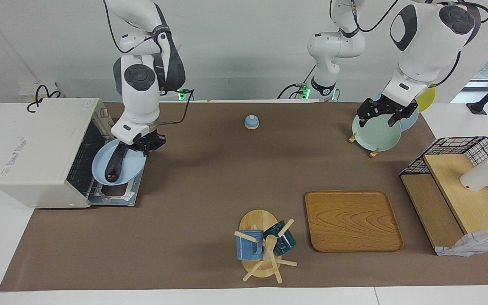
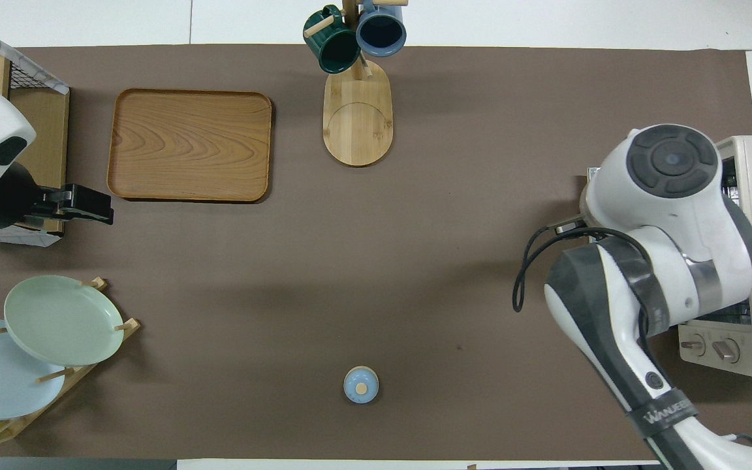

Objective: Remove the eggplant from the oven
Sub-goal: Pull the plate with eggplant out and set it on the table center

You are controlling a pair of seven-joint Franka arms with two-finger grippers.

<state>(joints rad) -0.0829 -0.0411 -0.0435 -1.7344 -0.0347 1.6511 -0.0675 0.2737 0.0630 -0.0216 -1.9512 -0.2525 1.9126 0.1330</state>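
We see the glossy dark eggplant [image 1: 115, 164] lying on a smooth pale-blue plate [image 1: 100, 169] over the boxy oven's [image 1: 40, 152] dropped door. The right gripper [image 1: 145, 146] sits at the plate's rim; its finger spread we cannot tell. The left gripper [image 1: 381, 115] hangs spread wide, holding nothing, beside racked plates [image 1: 375, 135].

eggplant [image 1: 115, 163] on plate [image 1: 136, 163], at oven [image 1: 36, 152] mouth
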